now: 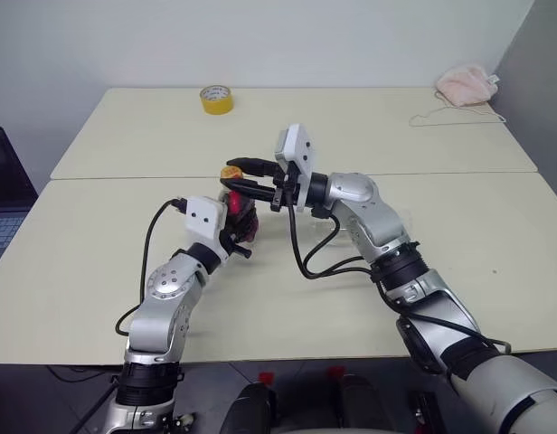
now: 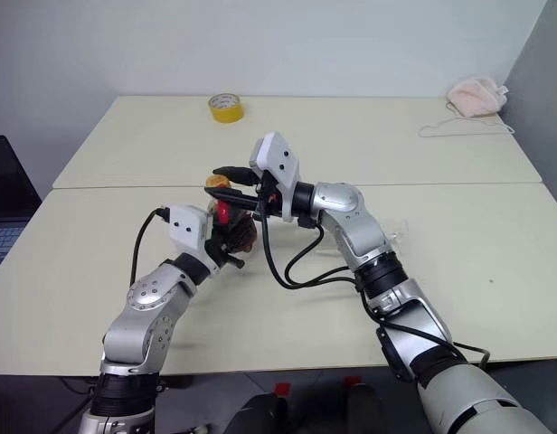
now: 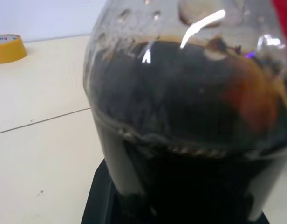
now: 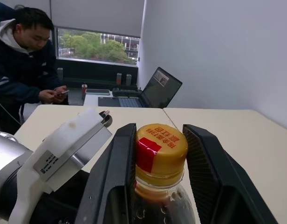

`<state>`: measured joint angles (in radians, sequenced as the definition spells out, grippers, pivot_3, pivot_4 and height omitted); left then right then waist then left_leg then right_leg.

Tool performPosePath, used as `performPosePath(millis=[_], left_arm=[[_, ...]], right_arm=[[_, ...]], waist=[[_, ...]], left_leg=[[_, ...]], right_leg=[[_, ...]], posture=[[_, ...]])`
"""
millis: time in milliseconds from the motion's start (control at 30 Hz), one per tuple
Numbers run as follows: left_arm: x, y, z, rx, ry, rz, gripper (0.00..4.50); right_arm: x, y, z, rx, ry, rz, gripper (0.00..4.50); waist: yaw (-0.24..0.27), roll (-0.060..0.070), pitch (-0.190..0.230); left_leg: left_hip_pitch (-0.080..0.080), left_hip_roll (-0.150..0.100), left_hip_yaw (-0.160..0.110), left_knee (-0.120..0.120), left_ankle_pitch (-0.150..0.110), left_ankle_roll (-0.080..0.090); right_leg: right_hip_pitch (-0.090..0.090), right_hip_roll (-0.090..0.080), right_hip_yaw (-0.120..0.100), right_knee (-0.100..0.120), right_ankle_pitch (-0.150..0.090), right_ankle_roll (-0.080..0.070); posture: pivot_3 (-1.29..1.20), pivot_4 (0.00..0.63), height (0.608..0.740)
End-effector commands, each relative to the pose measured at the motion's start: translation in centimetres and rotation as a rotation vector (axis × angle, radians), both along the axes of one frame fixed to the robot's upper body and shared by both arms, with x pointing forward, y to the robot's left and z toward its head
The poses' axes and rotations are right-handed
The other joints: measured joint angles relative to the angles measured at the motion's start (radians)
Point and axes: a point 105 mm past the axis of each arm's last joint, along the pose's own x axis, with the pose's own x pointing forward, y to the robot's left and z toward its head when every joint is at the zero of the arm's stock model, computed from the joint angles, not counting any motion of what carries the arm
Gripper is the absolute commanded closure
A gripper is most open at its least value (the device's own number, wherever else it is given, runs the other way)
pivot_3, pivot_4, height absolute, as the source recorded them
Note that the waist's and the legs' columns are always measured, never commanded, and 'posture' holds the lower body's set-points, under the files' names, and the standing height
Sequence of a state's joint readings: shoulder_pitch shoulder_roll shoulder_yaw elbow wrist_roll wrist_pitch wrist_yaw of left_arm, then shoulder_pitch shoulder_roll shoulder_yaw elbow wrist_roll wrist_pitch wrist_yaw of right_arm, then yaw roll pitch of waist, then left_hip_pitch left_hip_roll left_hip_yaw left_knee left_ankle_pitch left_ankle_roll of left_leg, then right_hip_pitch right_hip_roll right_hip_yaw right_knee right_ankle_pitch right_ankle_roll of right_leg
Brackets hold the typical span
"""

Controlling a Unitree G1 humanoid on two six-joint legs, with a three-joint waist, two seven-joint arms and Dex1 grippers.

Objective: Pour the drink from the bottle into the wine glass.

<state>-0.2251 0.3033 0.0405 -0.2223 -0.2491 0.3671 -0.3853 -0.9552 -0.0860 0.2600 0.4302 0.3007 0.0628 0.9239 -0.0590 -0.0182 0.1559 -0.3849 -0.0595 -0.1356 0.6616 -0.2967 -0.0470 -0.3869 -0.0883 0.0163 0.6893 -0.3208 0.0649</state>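
the left tool [image 1: 235, 228] pinches the body of the bottle [image 2: 231, 220], holding it upright above the bench [image 1: 98, 244] with the drink [image 3: 190, 121] dark inside. the right tool [image 4: 158, 154] brackets the yellow cap [image 4: 160, 147], both fingers touching. the step in hand looks like unscrewing: the right is already closed on the cap and about to open, while the left keeps the bottle from turning. the wine glass [image 2: 398, 231] stands just behind the right arm, close enough to be knocked.
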Motion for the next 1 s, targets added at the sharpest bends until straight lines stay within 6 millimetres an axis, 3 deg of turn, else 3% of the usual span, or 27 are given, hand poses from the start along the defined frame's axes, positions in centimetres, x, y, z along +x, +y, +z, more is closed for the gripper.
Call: performPosePath(millis=[33, 67, 367, 500, 733, 1000], left_arm=[[-0.5, 0.2, 2.5, -0.02, -0.102, -0.001, 3.58], [-0.5, 0.2, 2.5, -0.019, -0.102, -0.001, 3.58], [0.1, 0.1, 2.6, -0.008, -0.13, 0.026, 3.6], [0.5, 0.4, 2.9, 0.008, -0.159, 0.076, 3.6], [1.1, 0.3, 2.6, 0.044, -0.18, 0.134, 3.6], [1.6, 0.0, 2.4, 0.061, -0.19, 0.151, 3.6]], right_arm=[[0.3, -1.7, 0.9, 0.021, -0.007, -0.025, 3.27], [0.3, -1.7, 0.9, 0.02, -0.004, -0.028, 3.27], [-1.9, -3.0, 1.9, 0.106, 0.082, -0.078, 0.09], [-2.8, -3.6, 2.9, 0.156, 0.08, -0.191, 0.0], [-2.0, -2.4, 2.9, 0.157, 0.141, -0.498, 0.0], [-2.7, -0.8, 3.6, 0.142, 0.194, -0.5, 0.0]], waist=[[0.0, 0.0, 0.0], [0.0, 0.0, 0.0], [0.003, 0.0, 0.0], [0.003, 0.0, 0.0], [0.003, 0.0, 0.0], [0.003, 0.0, 0.0]], left_leg=[[0.0, 0.0, 0.0, 0.0, 0.0, 0.0], [0.0, 0.0, 0.0, 0.0, 0.0, 0.0], [-0.001, 0.0, 0.0, 0.0, 0.0, 0.0], [-0.001, 0.0, 0.0, 0.0, 0.0, 0.0], [-0.001, 0.0, 0.0, 0.0, 0.0, 0.0], [-0.001, -0.001, 0.0, 0.0, 0.0, 0.0]], right_leg=[[0.0, 0.0, 0.0, 0.0, 0.0, 0.0], [0.0, 0.0, 0.0, 0.0, 0.0, 0.0], [0.0, -0.001, 0.0, 0.0, 0.0, 0.0], [-0.001, -0.001, 0.0, 0.0, 0.0, 0.0], [-0.002, -0.001, 0.001, 0.001, 0.0, 0.0], [-0.001, -0.001, 0.001, 0.001, 0.0, 0.0]], posture=[[0.0, 0.15, 0.74], [0.0, 0.15, 0.74], [0.0, 0.15, 0.74], [0.0, 0.15, 0.74], [0.0, 0.15, 0.74], [0.0, 0.15, 0.74]])
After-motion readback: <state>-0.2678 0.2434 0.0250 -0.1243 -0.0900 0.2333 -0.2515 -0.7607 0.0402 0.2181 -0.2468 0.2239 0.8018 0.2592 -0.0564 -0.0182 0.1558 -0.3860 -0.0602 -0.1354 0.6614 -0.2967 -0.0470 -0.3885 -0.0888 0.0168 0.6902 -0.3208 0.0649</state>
